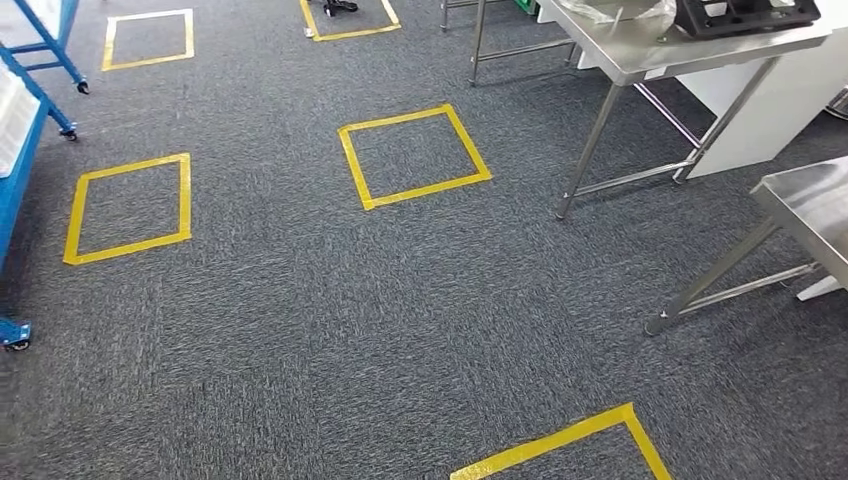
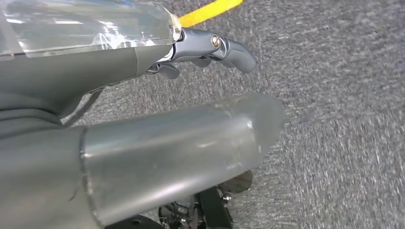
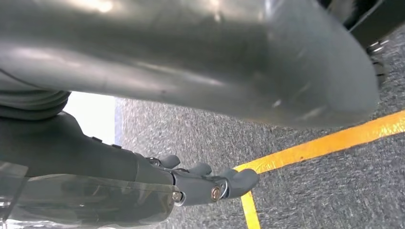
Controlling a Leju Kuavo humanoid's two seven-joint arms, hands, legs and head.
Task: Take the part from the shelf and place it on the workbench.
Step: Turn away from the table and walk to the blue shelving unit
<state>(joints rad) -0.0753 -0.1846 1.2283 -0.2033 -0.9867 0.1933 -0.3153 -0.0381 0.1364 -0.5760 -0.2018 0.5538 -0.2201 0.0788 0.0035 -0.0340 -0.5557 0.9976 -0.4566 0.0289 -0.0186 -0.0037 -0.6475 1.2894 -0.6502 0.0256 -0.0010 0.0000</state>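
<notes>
both hands hang over the grey carpet floor (image 1: 300,330), the left hand (image 2: 143,143) and the right hand (image 3: 191,62), each empty with fingers apart. the black moulded part (image 1: 745,15) lies on the steel workbench (image 1: 640,55).

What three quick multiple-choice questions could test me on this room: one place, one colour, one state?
1. The steel tables stand on the: A) right B) left C) centre.
2. The floor tape is: A) red B) yellow C) white.
3. The left hand holds: A) a box B) a cup C) nothing.

Answers: 1 A, the head view shows them along its right side. 2 B, yellow squares mark the grey carpet. 3 C, its fingers hang bare above the carpet.
</notes>
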